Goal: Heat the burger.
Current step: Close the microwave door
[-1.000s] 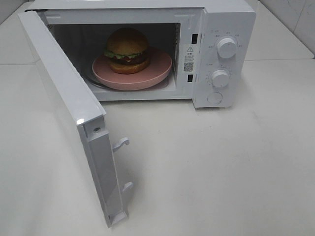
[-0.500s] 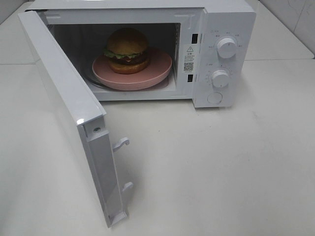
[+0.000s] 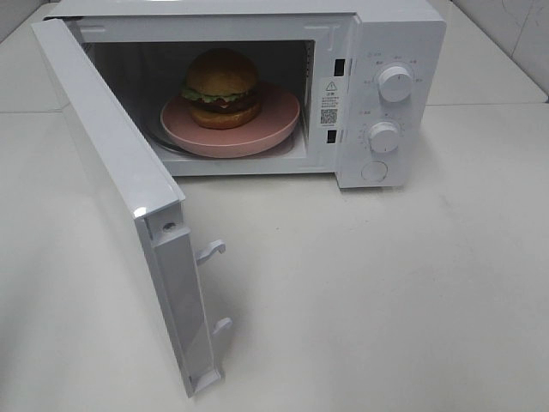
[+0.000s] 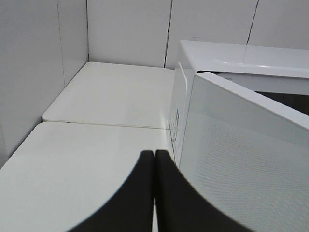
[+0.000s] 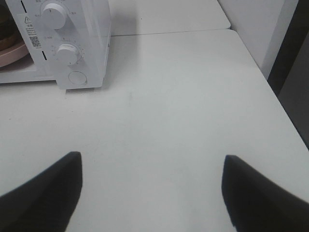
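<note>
Pushing the door (image 3: 111, 137) with the clenched, empty left end effector (image 4: 154, 155) could jolt the microwave (image 3: 382, 107) and burger (image 3: 221, 87); right end effector (image 5: 152, 162) released.

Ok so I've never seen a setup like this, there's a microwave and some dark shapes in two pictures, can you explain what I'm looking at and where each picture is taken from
This is a robot with two arms at a white table. One picture comes from a camera mounted high, looking down; neither arm shows in it. It shows a white microwave with its door swung open, and inside, the burger sits on a pink plate. The other two come from cameras on the robot's wrists, and the dark shapes are each gripper's fingers. The left gripper is shut and holds nothing, near the door's outer face. The right gripper is open and empty, above the table, facing the microwave's knobs.
</note>
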You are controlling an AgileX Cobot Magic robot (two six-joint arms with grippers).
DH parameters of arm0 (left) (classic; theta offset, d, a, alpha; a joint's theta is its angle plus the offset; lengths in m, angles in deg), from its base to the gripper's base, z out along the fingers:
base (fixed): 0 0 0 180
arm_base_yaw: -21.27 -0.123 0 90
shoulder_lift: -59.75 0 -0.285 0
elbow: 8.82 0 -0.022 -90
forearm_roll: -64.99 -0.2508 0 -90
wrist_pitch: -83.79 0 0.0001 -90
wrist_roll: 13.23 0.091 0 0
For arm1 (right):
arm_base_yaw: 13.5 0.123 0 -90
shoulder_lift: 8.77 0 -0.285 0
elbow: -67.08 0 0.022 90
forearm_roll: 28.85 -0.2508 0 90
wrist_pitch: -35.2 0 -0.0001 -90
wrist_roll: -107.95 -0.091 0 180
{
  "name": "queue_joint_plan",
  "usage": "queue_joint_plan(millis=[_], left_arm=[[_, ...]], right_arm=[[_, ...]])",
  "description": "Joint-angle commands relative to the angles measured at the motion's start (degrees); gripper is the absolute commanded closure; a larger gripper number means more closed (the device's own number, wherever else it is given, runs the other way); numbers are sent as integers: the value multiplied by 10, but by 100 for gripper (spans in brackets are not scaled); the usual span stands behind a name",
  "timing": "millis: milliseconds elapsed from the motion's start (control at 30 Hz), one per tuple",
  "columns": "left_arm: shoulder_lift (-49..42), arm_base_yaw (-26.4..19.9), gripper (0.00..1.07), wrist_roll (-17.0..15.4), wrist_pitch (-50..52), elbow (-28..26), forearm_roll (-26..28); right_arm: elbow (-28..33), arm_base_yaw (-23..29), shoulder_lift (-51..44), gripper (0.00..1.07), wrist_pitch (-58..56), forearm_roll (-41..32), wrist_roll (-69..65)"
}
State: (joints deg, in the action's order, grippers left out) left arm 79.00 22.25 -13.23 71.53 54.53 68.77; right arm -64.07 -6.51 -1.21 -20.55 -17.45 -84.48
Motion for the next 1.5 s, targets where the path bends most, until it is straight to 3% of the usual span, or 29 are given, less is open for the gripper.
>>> queue_joint_plan(millis=[33,400,567,633,700,767,800,967,1033,1067,1100,1133,1200,1333,1500], left_arm=[[29,1,107,0,66,10,1],[221,1,107,0,260,32,-6],[311,1,107,-4,329,32,-50],[345,1,107,-19,353,32,-71],[397,1,107,-64,403,32,-105],[409,1,107,-76,418,32,-117],[439,1,107,-99,456,32,-145],[486,1,107,-127,478,20,-195],[511,1,107,-171,496,4,-240],[511,1,107,-171,496,4,-240],[528,1,107,-202,515,-7,-273],[528,1,107,-202,515,-7,-273],[553,1,107,-231,529,-23,-321],[580,2,107,-245,531,-38,-348],[632,49,107,-229,528,-66,-348]], right_arm=[[1,-3,-15,31,4,2,-7],[1,-3,-15,31,4,2,-7],[1,-3,-15,31,4,2,-7],[1,-3,-15,31,4,2,-7],[1,-3,-15,31,4,2,-7],[1,-3,-15,31,4,2,-7],[1,-3,-15,31,4,2,-7],[1,-3,-15,31,4,2,-7],[1,-3,-15,31,4,2,-7],[1,-3,-15,31,4,2,-7],[1,-3,-15,31,4,2,-7],[1,-3,-15,31,4,2,-7],[1,-3,-15,31,4,2,-7],[1,-3,-15,31,4,2,-7],[1,-3,-15,31,4,2,-7]])
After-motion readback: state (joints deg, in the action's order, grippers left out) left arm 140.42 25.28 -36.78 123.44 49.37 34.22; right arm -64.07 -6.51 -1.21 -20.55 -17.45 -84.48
